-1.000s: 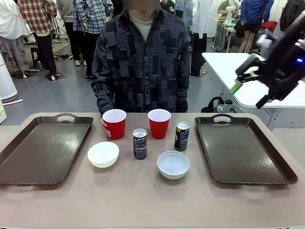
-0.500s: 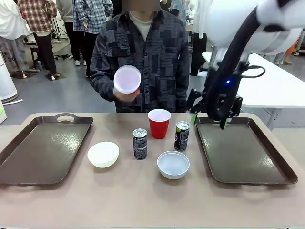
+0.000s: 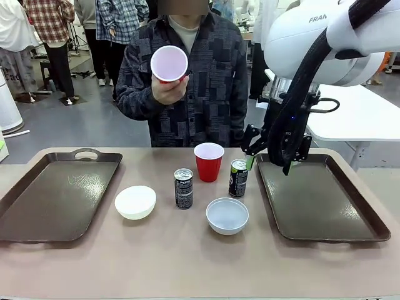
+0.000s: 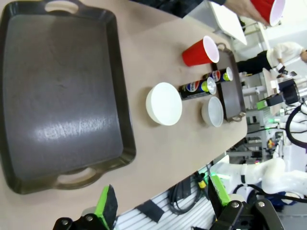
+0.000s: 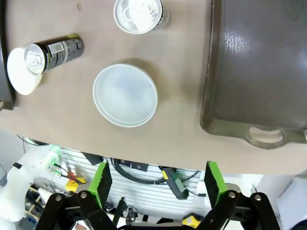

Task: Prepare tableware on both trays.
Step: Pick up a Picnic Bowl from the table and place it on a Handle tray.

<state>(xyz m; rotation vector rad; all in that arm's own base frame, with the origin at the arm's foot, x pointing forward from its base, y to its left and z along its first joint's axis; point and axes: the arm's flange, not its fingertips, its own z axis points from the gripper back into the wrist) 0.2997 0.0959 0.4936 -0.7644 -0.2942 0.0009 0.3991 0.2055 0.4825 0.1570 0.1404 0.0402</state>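
Tableware on counter [image 3: 187, 262] between trays [image 3: 56, 206]: red cup [image 3: 209, 161], two cans [image 3: 183, 187], two bowls [image 3: 227, 215] — second cup [image 3: 169, 64] raised in person's hand [image 3: 164, 89]. Likely light; cups crushable, cans slick — grip sides mid-height. Right gripper [image 3: 272, 159] open above right tray [image 3: 325, 206] inner edge; left gripper [image 4: 162, 201] open.

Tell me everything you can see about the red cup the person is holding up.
The red cup looks like plastic, red outside and white inside, and appears empty. The person's hand grips its body from below, holding it at upper-chest height, tipped so its round open mouth faces the front camera. Nothing else touches it.
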